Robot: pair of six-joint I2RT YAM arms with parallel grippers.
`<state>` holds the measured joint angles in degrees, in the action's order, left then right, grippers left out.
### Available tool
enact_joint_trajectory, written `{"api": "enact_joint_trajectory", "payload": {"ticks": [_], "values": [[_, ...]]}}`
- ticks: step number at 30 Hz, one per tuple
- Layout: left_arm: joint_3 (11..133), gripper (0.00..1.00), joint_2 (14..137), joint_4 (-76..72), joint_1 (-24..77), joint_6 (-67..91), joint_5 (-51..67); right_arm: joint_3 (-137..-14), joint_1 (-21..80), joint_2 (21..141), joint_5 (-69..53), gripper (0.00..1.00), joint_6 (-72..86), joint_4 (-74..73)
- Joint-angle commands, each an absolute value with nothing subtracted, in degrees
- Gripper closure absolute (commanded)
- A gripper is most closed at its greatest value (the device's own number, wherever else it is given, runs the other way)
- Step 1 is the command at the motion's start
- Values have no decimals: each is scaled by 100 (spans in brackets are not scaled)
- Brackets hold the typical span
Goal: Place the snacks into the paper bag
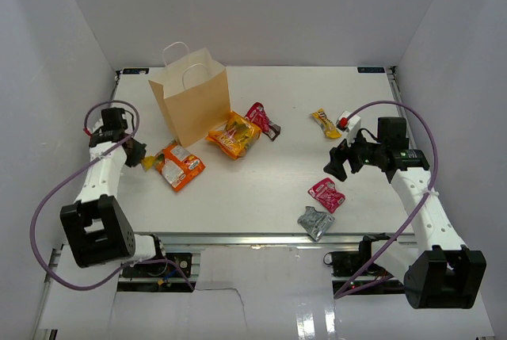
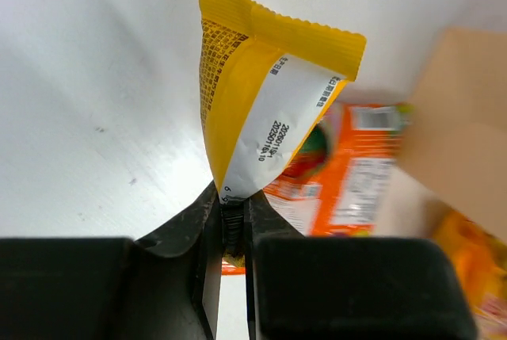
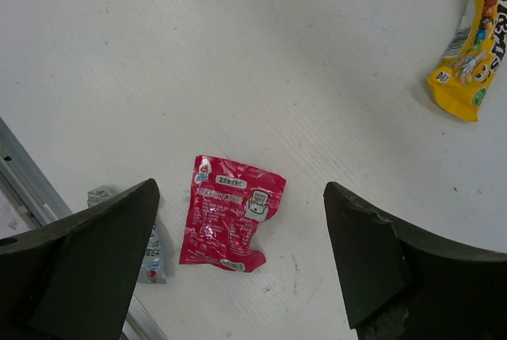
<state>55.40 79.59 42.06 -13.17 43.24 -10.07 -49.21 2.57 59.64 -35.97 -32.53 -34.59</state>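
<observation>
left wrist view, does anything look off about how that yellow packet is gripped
No: the left end effector pinches the yellow packet across its lower part, so it juts out tilted; the hold looks firm.

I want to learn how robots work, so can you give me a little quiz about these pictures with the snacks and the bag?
1. True or false: the right gripper is holding a snack.
2. Which colour is the pinched packet in the left gripper? A red, B yellow, C silver.
3. How many snacks show in the right wrist view?

Key
1. False: its jaws stand open above the red packet.
2. B.
3. Three: the red one, a silver packet partly behind a finger, and a yellow candy packet.
</observation>
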Motion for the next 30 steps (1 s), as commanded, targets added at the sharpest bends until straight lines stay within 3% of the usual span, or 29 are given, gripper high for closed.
{"api": "enact_joint_trajectory", "payload": {"ticks": [1, 8, 17, 25, 30], "values": [[6256, 93, 7261, 4210, -1345, 4395, -932, -5062, 211, 6029, -3630, 10, -3226, -3375], [7741, 100, 7058, 4017, -1055, 4088, -257, -5089, 211, 6143, -3700, 10, -3234, -3331], [8893, 100, 7443, 2514, -273, 2902, 1080, -5019, 211, 6117, -3788, 10, -3173, -3252], [9141, 100, 7945, 1987, 360, 2347, 247, -4975, 211, 6029, -3806, 10, -3164, -3261], [8948, 100, 8077, 1451, 597, 2031, 342, -4975, 211, 6029, -3806, 10, -3155, -3269]]}}
